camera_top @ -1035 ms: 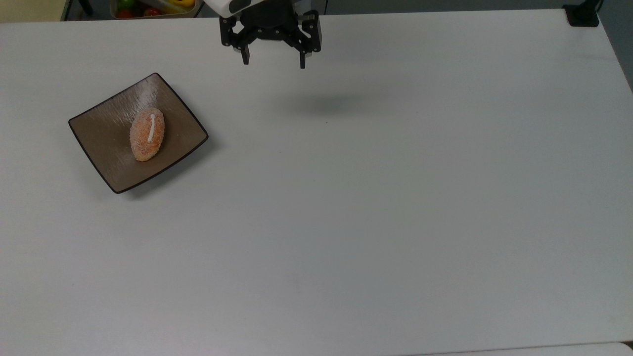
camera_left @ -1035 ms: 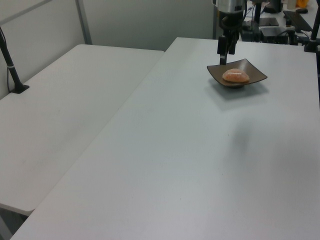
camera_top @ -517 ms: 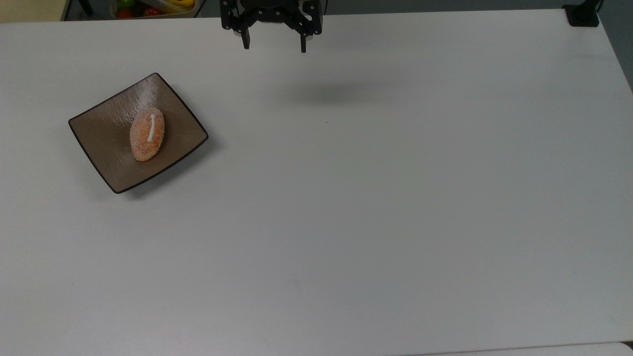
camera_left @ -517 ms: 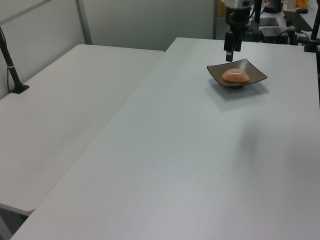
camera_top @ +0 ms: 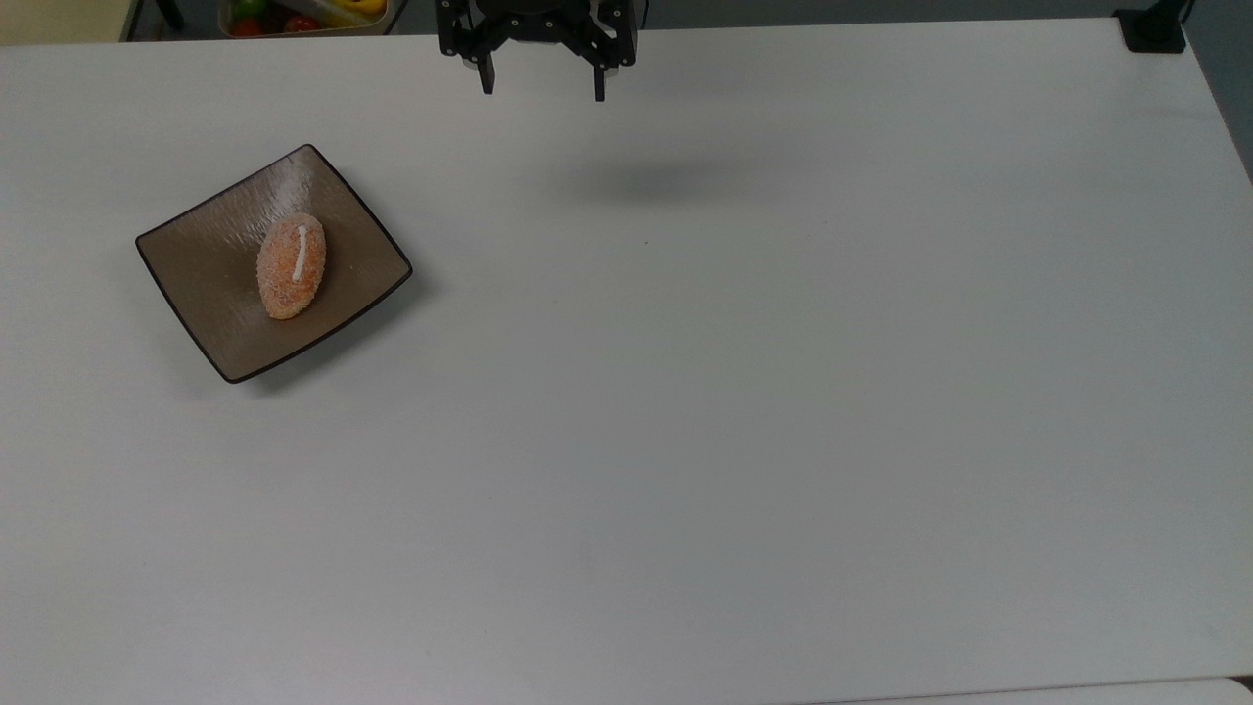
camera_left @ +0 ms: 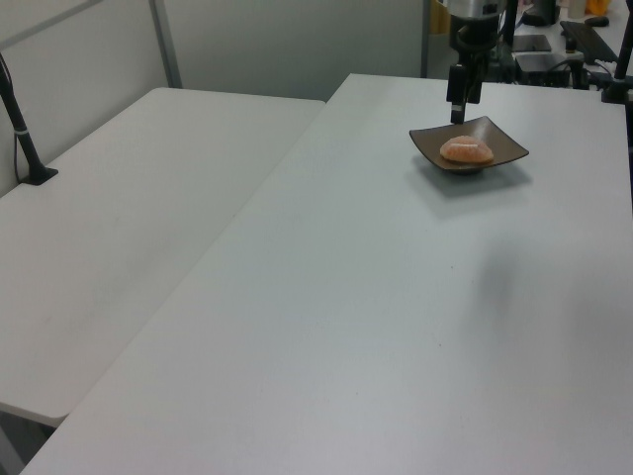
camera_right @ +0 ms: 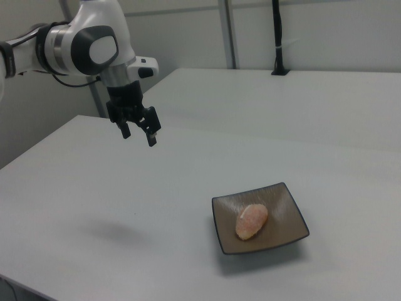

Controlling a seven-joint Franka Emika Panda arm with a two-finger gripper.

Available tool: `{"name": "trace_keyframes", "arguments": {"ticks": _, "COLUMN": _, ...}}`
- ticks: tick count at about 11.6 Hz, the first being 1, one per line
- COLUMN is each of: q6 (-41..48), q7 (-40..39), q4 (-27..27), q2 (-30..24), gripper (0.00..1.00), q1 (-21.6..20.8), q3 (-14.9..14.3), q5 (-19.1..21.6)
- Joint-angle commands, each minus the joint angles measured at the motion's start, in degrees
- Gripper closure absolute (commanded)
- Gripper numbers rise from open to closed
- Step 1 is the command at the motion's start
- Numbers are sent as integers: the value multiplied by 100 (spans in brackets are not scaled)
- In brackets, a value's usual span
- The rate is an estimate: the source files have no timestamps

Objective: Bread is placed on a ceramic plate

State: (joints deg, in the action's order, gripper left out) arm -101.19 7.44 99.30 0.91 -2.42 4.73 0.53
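Top view: the bread (camera_top: 292, 266), a small oval roll with a grainy, sugar-speckled orange-brown crust and one white stripe along its top, lies in the middle of the ceramic plate (camera_top: 201, 262) at the left of the frame. The plate is square and shallow, glossy brown-taupe with a brushed-looking surface, a thin dark rim and slightly upturned corners; it sits turned at an angle on the smooth, matte white worktop (camera_top: 744, 411). The roll covers only a small part of the plate.

At the upper edge of the frame, left of centre, the black gripper (camera_top: 543, 91) hangs above the worktop with its jaws spread wide and nothing between them, well apart from the plate; a soft shadow lies on the worktop below it.

In the right view, the gripper (camera_right: 139, 136) sits at the upper left of the frame on a rounded white-and-grey arm (camera_right: 81, 44), jaws apart and empty, while the plate (camera_right: 285, 210) with the bread (camera_right: 252, 221) lies at the lower right. In the left view, the plate (camera_left: 504, 150) and bread (camera_left: 466, 149) rest at the upper right, with the gripper (camera_left: 458, 114) seen just above the plate's far edge.
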Motion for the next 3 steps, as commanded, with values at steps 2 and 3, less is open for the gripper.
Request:
{"name": "trace_keyframes", "arguments": {"ticks": 2, "q6": 47, "q7": 91, "q4": 115, "q2": -135, "gripper": 0, "q1": 13, "q3": -16, "q5": -18}}
{"name": "trace_keyframes", "arguments": {"ticks": 3, "q6": 30, "q7": 91, "q4": 115, "q2": -135, "gripper": 0, "q1": 13, "q3": -16, "q5": -27}}
